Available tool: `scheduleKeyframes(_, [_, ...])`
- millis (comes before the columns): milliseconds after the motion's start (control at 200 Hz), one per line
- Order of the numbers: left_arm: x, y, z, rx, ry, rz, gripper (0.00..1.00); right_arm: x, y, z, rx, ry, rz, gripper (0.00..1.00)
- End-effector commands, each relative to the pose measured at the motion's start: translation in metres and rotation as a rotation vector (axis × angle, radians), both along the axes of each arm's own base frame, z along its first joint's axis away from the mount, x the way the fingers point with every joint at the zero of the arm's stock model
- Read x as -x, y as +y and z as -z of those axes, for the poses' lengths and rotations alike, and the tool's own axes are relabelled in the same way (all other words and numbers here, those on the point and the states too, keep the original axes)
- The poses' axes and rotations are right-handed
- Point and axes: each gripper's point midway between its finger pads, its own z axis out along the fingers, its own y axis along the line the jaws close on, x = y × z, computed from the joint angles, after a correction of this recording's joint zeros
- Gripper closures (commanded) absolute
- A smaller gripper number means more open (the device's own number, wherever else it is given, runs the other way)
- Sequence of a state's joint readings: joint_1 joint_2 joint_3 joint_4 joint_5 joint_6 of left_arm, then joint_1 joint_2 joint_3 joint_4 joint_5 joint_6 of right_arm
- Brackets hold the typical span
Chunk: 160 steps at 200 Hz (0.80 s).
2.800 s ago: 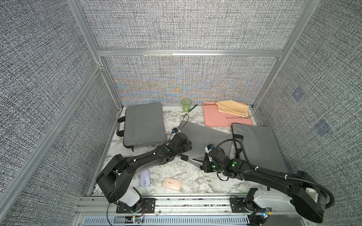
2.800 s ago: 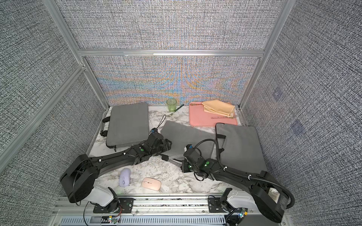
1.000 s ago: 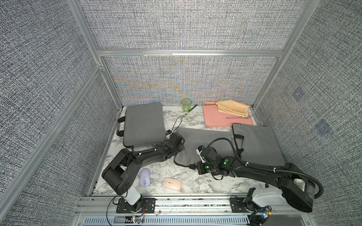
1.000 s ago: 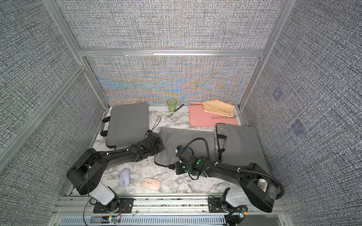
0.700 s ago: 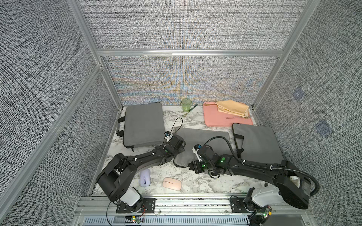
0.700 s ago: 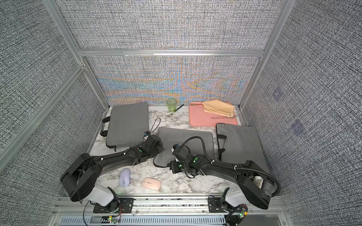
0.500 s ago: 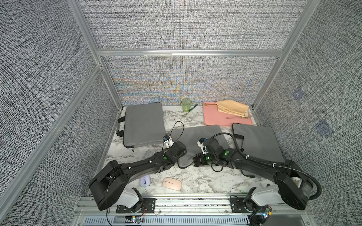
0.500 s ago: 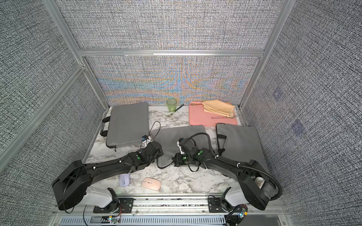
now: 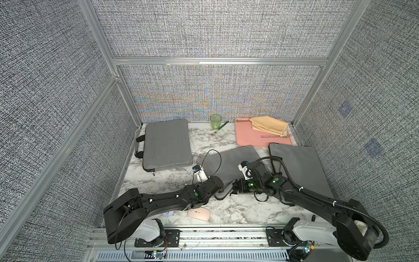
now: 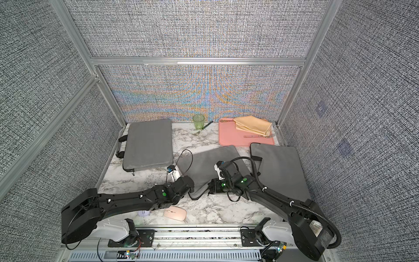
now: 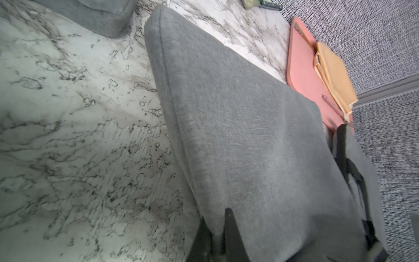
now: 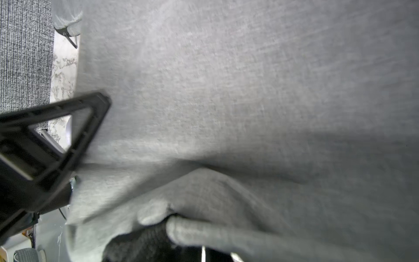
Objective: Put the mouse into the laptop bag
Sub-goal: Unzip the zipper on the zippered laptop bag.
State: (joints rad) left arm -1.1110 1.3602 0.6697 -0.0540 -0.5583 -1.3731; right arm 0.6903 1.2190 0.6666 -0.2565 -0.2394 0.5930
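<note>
Gripping the near corner of the middle grey fabric laptop bag (image 9: 226,161) (image 11: 249,136), the left jaws are closed on its seam. The right jaws sit just along the same near edge and are closed on a raised lip of the bag's fabric. The right wrist view is blurred and filled with grey cloth (image 12: 226,90), so their tips are hard to make out; a dark gap shows under the lip.

The pale pink oval mouse (image 9: 199,214) (image 10: 175,213) lies outside the bag, on the counter off its gripped corner, touched by nothing. A lilac mouse (image 9: 169,213) off that same corner is mostly hidden under the black left arm (image 9: 172,199).

The white marble-pattern counter (image 9: 226,211) also carries a salmon tray (image 9: 249,138) with a folded tan cloth (image 9: 268,128) beyond the bag's far edge. Grey woven wall panels (image 9: 215,34) in aluminium framing enclose it.
</note>
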Motion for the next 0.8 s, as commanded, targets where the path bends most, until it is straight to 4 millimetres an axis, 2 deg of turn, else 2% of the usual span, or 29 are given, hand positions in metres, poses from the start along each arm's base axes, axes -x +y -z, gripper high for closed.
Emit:
scheduleKeyframes(0, [0.003,0.023,-0.013,-0.015,-0.040,-0.052,1.00,-0.020,0.003,-0.011,0.009,-0.114,0.057,1.00])
scheduleKeyframes(160, [0.013,0.051,-0.024,0.022,-0.101,-0.111,1.00,-0.025,0.035,-0.019,0.032,-0.151,-0.019,1.00])
scheduleKeyframes(240, [0.015,0.056,-0.022,0.029,-0.106,-0.122,1.00,-0.033,0.045,-0.020,0.059,-0.161,-0.028,1.00])
scheduleKeyframes(315, [0.016,0.053,-0.019,0.037,-0.103,-0.121,1.00,-0.044,0.045,-0.022,0.082,-0.174,-0.009,1.00])
scheduleKeyframes(385, [0.016,0.044,-0.016,0.035,-0.098,-0.103,1.00,-0.053,0.039,-0.027,0.099,-0.181,0.008,1.00])
scheduleKeyframes(460, [0.013,0.029,-0.016,0.032,-0.097,-0.069,1.00,-0.065,0.025,-0.033,0.121,-0.201,0.050,1.00])
scheduleKeyframes(555, [0.010,0.005,-0.016,0.044,-0.089,-0.018,1.00,-0.066,0.008,-0.029,0.131,-0.177,0.076,1.00])
scheduleKeyframes(620, [0.005,-0.008,-0.017,0.048,-0.093,-0.001,1.00,-0.057,0.001,-0.023,0.143,-0.166,0.073,1.00])
scheduleKeyframes(796, [-0.016,-0.037,-0.020,0.004,-0.144,-0.029,1.00,-0.016,-0.005,0.000,0.121,-0.139,0.010,1.00])
